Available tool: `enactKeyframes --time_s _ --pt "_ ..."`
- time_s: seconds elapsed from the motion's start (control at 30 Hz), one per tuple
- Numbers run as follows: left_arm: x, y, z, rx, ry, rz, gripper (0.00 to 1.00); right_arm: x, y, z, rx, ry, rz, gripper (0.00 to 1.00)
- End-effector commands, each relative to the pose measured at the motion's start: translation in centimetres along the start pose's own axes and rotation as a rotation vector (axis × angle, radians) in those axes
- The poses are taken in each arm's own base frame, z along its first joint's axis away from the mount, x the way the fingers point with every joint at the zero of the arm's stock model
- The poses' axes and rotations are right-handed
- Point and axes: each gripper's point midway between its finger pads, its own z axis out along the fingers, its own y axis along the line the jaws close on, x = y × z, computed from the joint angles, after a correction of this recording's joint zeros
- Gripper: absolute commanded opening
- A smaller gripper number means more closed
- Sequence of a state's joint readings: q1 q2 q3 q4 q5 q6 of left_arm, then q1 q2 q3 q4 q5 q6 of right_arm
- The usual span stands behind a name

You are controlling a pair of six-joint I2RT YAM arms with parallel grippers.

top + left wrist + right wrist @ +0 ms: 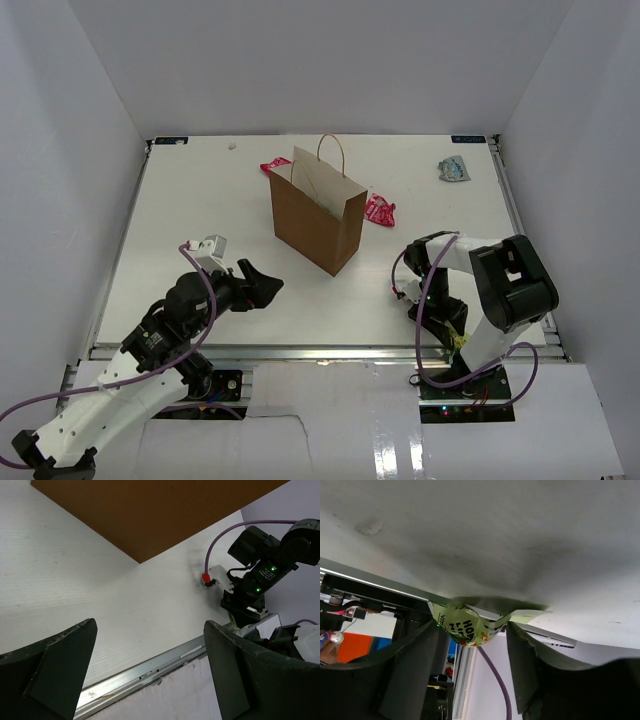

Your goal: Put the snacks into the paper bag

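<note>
The right gripper (473,629) was clenched on the yellow-green packet (464,625), the crinkled foil pinched between its two fingertips. Only the right wrist view showed this plainly (from above, the folded right arm (500,285) hid all but a yellow speck). The gripper hung low by the table's near rail (320,351), to the right of the bag (316,218) and well nearer the bases.

The left gripper (150,626) was released, jaws spread wide with nothing between them. It pointed toward the bag's near corner and was apart from it. Its wrist view caught that brown wall, some table and the right arm beyond.

The top view alone gave the rest. The bag stood upright and open-mouthed on the table (190,200). One pink packet (380,210) lay just beside its right side and a second pink packet (272,167) just behind its left rear corner. A blue-silver packet (453,169) lay well to the bag's right, near the far corner.
</note>
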State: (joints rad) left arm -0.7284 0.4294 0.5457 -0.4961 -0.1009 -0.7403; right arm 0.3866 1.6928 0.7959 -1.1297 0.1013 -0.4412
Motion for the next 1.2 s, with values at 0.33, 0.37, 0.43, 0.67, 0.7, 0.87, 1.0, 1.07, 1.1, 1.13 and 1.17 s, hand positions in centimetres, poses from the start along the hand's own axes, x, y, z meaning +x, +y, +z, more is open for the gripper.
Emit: enactKeyframes --time_s 0.33,0.37,0.43,0.67,0.7,0.87,1.0,1.07,1.1,1.13,1.17 --pt "0.2 0.2 0.0 -0.041 0.016 -0.098 0.98 -4.0 -2.6 -1.9 0.076 -0.129 0.072 0.08" --pt "0.2 0.1 -0.1 -0.038 0.021 -0.096 0.98 -5.3 -3.3 -3.5 0.093 -0.188 0.071 0.08" --pt "0.0 -0.4 -0.3 -0.022 0.024 -0.093 0.98 -6.8 -4.3 -5.8 0.103 -0.28 0.061 0.08" --pt "-0.9 -0.9 -1.4 -0.019 0.017 -0.09 0.98 -10.6 -8.0 -22.6 0.199 -0.89 -0.091 0.08" --pt "-1.0 -1.0 -1.6 -0.016 0.013 -0.091 0.98 -10.3 -8.3 -25.2 0.242 -0.971 -0.107 0.08" --pt "-1.6 -1.0 -2.3 -0.022 -0.01 -0.098 0.98 -7.8 -4.5 -37.4 0.455 -1.388 -0.295 0.08" --pt "-2.0 -1.1 -2.4 -0.025 -0.02 -0.103 0.98 -6.5 1.7 -47.2 0.532 -1.694 -0.425 0.08" --pt "-2.1 -1.2 -2.3 -0.029 -0.019 -0.109 0.98 -6.1 4.5 -50.0 0.5 -1.799 -0.461 0.08" --pt "-2.3 -1.3 -2.3 -0.027 -0.022 -0.11 0.98 -6.5 7.1 -51.4 0.448 -1.87 -0.491 0.08" --pt "-2.3 -1.4 -2.3 -0.026 -0.019 -0.111 0.98 -7.1 8.0 -51.6 0.432 -1.885 -0.493 0.08" --pt "-2.4 -1.6 -2.4 -0.023 -0.02 -0.114 0.98 -7.8 8.8 -51.7 0.42 -1.895 -0.498 0.08"
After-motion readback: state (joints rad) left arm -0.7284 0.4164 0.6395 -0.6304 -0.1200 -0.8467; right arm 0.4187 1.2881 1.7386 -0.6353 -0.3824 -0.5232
